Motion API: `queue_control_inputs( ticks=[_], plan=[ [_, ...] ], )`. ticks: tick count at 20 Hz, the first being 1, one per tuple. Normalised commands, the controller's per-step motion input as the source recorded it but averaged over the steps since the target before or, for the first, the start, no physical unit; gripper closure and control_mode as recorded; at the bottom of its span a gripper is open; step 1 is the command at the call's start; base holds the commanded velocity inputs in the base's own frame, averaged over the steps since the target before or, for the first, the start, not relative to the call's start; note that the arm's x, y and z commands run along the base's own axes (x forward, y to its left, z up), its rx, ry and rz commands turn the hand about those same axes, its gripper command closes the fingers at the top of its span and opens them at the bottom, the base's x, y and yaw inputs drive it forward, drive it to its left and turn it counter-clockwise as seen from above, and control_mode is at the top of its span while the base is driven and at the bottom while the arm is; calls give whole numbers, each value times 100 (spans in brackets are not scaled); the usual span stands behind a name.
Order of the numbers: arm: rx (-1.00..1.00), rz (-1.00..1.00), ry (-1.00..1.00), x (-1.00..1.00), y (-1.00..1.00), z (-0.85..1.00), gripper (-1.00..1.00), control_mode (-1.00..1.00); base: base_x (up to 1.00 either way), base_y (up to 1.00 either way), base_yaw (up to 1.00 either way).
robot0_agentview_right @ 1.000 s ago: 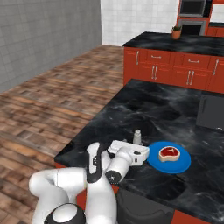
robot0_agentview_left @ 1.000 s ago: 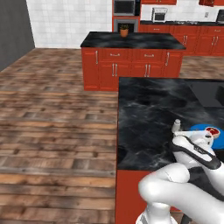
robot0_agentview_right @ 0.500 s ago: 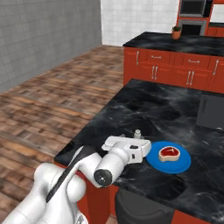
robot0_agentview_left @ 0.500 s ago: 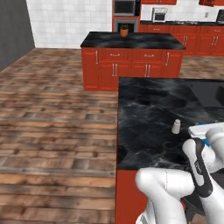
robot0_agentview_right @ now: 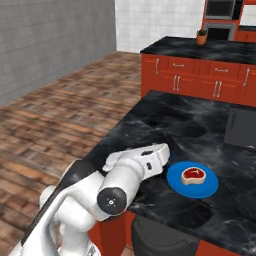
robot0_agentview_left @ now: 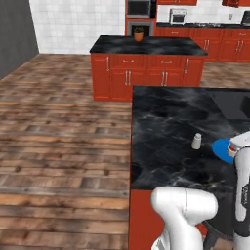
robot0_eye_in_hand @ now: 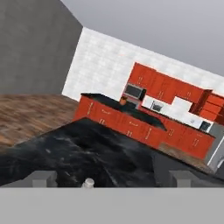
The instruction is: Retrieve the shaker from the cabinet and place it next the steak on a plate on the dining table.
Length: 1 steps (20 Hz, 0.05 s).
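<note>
The small grey shaker (robot0_agentview_left: 196, 141) stands upright and free on the black marble dining table (robot0_agentview_left: 166, 127), just left of the blue plate (robot0_agentview_left: 221, 148). On that plate (robot0_agentview_right: 192, 180) lies the steak (robot0_agentview_right: 193, 175). My gripper (robot0_eye_in_hand: 113, 179) is open, its finger tips (robot0_eye_in_hand: 45, 178) set wide apart. Low between them shows the shaker's pale cap (robot0_eye_in_hand: 89, 182). In the right base view my white hand (robot0_agentview_right: 147, 156) hovers just left of the plate and covers the shaker. Red wall cabinets (robot0_eye_in_hand: 175, 89) line the far wall; which one is the task's cabinet I cannot tell.
A red island with a potted plant (robot0_agentview_left: 138, 34) stands beyond the dining table. A dark inset panel (robot0_agentview_right: 242, 127) lies on the table's far right. Wooden floor (robot0_agentview_left: 58, 127) spreads to the left. My arm's elbow (robot0_agentview_right: 112, 197) bulks over the table's near edge.
My hand has drawn back from the shaker toward the right and my elbow has swung up. The shaker stays standing on the table beside the plate.
</note>
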Motion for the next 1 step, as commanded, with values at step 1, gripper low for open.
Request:
queue_control_inputs(
  ticks=[1],
  plan=[
    [-13, 33, 6, -99, -3, 72, -100, -100, 0, 0, 0]
  ],
)
